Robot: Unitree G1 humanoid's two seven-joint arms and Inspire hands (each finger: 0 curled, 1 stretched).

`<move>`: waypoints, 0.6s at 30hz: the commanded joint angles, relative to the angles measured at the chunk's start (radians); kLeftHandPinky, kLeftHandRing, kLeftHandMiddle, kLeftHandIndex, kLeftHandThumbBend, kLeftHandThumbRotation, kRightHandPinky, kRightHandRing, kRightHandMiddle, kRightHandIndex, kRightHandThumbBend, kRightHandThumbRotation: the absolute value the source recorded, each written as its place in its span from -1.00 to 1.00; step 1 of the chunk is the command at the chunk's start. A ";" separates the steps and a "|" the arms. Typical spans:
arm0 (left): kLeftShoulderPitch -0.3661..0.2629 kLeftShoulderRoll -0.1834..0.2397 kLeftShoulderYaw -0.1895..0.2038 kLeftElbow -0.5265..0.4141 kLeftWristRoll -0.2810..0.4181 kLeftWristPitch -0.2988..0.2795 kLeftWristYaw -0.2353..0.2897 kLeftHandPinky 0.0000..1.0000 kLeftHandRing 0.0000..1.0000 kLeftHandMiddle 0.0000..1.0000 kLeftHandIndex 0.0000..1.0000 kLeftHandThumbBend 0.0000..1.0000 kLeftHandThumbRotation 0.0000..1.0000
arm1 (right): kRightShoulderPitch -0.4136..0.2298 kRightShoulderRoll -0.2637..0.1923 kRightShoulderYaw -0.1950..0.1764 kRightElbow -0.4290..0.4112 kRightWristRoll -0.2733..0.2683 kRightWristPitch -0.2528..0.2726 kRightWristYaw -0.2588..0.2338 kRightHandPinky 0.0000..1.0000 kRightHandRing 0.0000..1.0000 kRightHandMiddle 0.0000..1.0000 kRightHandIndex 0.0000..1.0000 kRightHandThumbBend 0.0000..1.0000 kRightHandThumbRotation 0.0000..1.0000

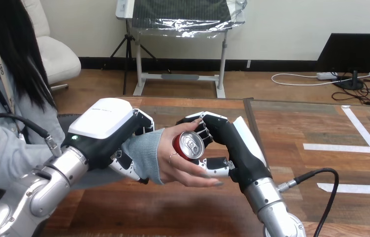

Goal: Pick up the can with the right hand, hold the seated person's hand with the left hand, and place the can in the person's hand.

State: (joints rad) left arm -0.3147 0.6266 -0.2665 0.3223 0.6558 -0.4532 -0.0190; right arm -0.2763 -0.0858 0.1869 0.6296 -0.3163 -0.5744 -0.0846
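The can (188, 145) is red with a silver top. It is held above the counter (173, 212), roughly upright so that the top faces up. It lies between the robot's right hand (232, 143) and the person's hand (173, 165).

The right hand grips the can: its fingers (203, 129) curl round the far side and its thumb sits on the near side, near the person's outstretched fingertips. That grip carries the can's weight while its other side is brought against the open palm.

The person's hand is turned palm toward the can, with the fingers spread beside it. It appears to touch the can and hold it from the side, though the person's fingers have not closed round it.

The left hand (103, 123) comes in from the other side and clasps the person's wrist (145, 150). Its fingers show above and below the wrist, curled round it. This hold most likely steadies the receiving hand and fixes its height, so the can arrives at a palm that will not drift.

The task seems close to its end, with the can at the palm and the wrist supported. What is probably left is for the right hand to loosen once the person's fingers take the weight. If it lets go too early, the tipped can could roll off the palm toward the counter, so a slow release would be the safer choice.
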 commanded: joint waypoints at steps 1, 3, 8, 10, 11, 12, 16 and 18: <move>-0.053 -0.022 0.024 -0.020 -0.030 -0.050 0.043 -0.48 -0.38 -0.25 -0.22 0.89 -1.00 | -0.070 0.006 -0.003 -0.024 0.015 0.005 0.012 -0.01 0.18 0.30 0.29 0.62 -1.00; -0.053 -0.021 0.025 -0.019 -0.029 -0.053 0.042 -0.47 -0.38 -0.25 -0.22 0.88 -1.00 | -0.071 0.007 -0.005 -0.021 0.019 0.002 0.015 0.00 0.20 0.31 0.30 0.63 -1.00; -0.051 -0.021 0.027 -0.018 -0.028 -0.056 0.041 -0.47 -0.38 -0.26 -0.23 0.88 -0.99 | -0.074 0.006 -0.005 -0.015 0.017 -0.002 0.015 0.03 0.24 0.34 0.33 0.65 -1.00; -0.051 -0.022 0.029 -0.018 -0.029 -0.059 0.041 -0.47 -0.39 -0.26 -0.23 0.88 -0.99 | -0.075 0.006 -0.004 -0.013 0.014 -0.003 0.014 0.05 0.25 0.35 0.35 0.66 -1.00; -0.050 -0.022 0.030 -0.018 -0.028 -0.062 0.044 -0.47 -0.39 -0.26 -0.23 0.88 -0.99 | -0.077 0.005 -0.004 -0.010 0.012 -0.004 0.012 0.06 0.26 0.36 0.35 0.66 -1.00; -0.049 -0.022 0.031 -0.019 -0.028 -0.064 0.046 -0.47 -0.39 -0.26 -0.23 0.88 -0.99 | -0.078 0.005 -0.003 -0.008 0.011 -0.004 0.011 0.07 0.26 0.36 0.36 0.66 -1.00; -0.046 -0.020 0.033 -0.020 -0.024 -0.072 0.054 -0.48 -0.39 -0.27 -0.23 0.89 -0.99 | -0.079 0.004 -0.003 -0.008 0.006 0.000 0.009 0.10 0.28 0.38 0.38 0.67 -1.00; -0.045 -0.019 0.034 -0.022 -0.026 -0.072 0.050 -0.47 -0.39 -0.27 -0.23 0.89 -0.99 | -0.078 0.004 -0.003 -0.011 0.006 0.006 0.010 0.12 0.30 0.39 0.40 0.68 -1.00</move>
State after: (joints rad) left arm -0.3142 0.6280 -0.2555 0.3275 0.6560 -0.4823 -0.0090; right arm -0.2776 -0.0842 0.1849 0.6303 -0.3115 -0.5708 -0.0746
